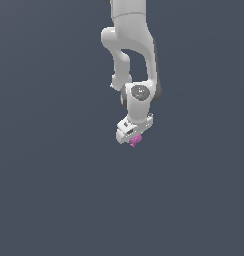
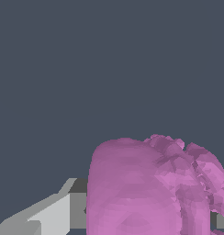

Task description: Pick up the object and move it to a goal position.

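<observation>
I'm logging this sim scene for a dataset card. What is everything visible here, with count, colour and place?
object: one, pink-magenta, lumpy; at the tip of the gripper in the exterior view, filling much of the wrist view.
background: plain dark grey-blue in both views; no table edge or goal marker can be made out.
arm: one, white, coming down from the top of the exterior view.
gripper: one, white with grey parts, at the arm's lower end; the object sits against it, but whether the jaws are closed on it cannot be told.
</observation>
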Controlling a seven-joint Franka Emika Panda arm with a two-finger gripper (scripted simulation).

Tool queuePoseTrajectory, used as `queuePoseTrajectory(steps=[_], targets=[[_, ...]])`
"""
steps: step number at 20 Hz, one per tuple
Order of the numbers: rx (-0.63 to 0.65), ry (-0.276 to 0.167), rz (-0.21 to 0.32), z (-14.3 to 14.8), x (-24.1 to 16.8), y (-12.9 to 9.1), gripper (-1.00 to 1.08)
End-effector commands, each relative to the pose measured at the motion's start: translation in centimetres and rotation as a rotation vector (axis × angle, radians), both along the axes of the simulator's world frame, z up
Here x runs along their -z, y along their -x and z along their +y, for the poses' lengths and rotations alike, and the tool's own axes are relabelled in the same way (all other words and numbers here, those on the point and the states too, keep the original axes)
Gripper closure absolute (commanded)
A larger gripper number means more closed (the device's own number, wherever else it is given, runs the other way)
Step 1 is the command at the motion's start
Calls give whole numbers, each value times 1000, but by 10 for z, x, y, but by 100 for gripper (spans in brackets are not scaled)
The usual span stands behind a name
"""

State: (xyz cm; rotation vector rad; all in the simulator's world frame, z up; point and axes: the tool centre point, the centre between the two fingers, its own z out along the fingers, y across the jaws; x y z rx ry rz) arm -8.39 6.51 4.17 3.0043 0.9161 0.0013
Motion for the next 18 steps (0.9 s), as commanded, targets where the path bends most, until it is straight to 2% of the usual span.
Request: queuePoseTrajectory(steps=[1,9,18], targets=[[0,0,0,-1,-2,0,108],[-1,0,0,-8,-34,-6,108],[-2,-2,1,-27,-111,-19,108]])
